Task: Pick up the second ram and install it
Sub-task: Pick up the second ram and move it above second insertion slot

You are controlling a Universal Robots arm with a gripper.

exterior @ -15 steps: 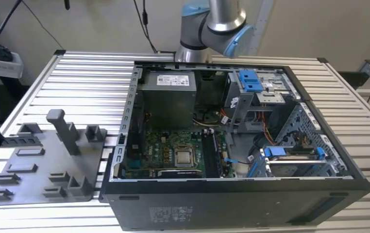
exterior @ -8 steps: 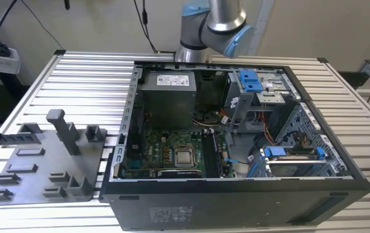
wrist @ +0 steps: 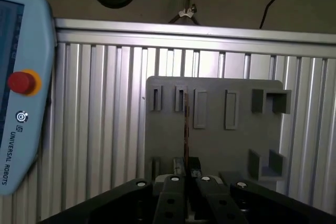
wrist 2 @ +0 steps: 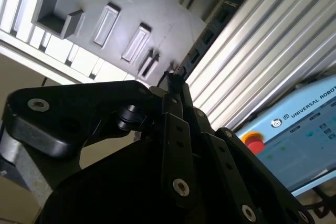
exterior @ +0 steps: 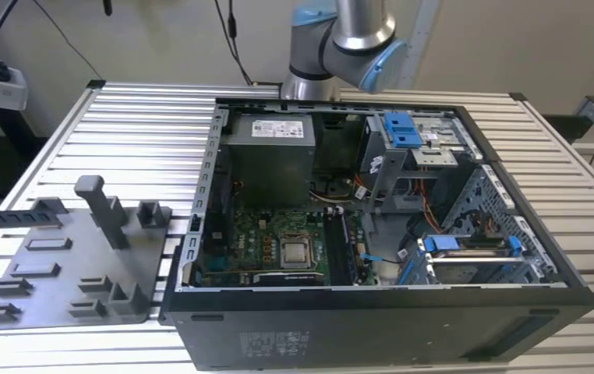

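On a table (exterior: 141, 117) of ribbed metal slats, an open computer case (exterior: 380, 327) lies on its side with its green motherboard (exterior: 266, 241) facing up. At the exterior view's left of the case sits a flat grey tray (exterior: 58, 292) with raised holders and slots. A pale wall (exterior: 151, 39) stands behind the table with dark cables (exterior: 232, 39) hanging down it, and the arm (exterior: 344, 35) rises at the table's far edge. A blue and white control pad (wrist: 21, 77) with a red button rests on the table, beside the tray.

The gripper (wrist: 185, 182) is closed tight on the memory stick (wrist: 185, 124), its fingers (wrist 2: 181, 95) pinching one end of the thin board with no gap left. In the first wrist view the stick shows edge-on as a thin line running straight out from between the fingers and over the tray. The second wrist view shows its dark flat face with chips along it. In the exterior view the stick (exterior: 29, 212) is at the far left corner of the tray. Its long axis runs nearly level across that view, and its free end points toward the exterior view's right, toward the case. It is held with its narrow edge down. The free end does not touch the tray but hangs well above it.
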